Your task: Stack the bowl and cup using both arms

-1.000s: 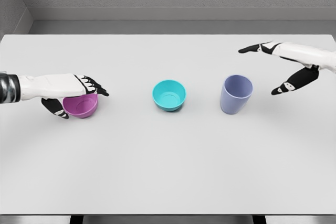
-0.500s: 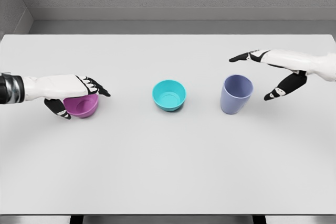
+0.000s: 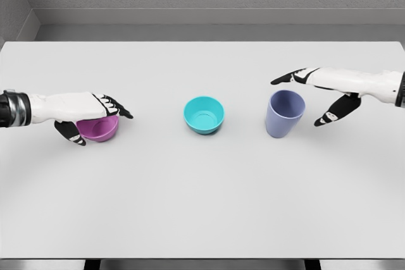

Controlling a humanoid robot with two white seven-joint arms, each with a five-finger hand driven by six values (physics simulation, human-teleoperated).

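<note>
A magenta bowl (image 3: 103, 129) sits at the table's left. My left hand (image 3: 99, 123) lies over it, fingers stretched flat across its rim and thumb down at its near left side, not closed on it. A teal bowl (image 3: 204, 114) stands upright in the middle. To its right stands a lavender cup (image 3: 283, 114), upright. My right hand (image 3: 304, 99) is open just right of the cup, its fingers reaching behind the rim and its thumb pointing at the cup's right side, a small gap away.
The white table (image 3: 202, 194) stretches wide in front of the three vessels. A grey wall runs behind its far edge.
My right hand has moved left and down toward the lavender cup, staying open. The left hand has settled slightly lower over the magenta bowl. No vessel has moved.
</note>
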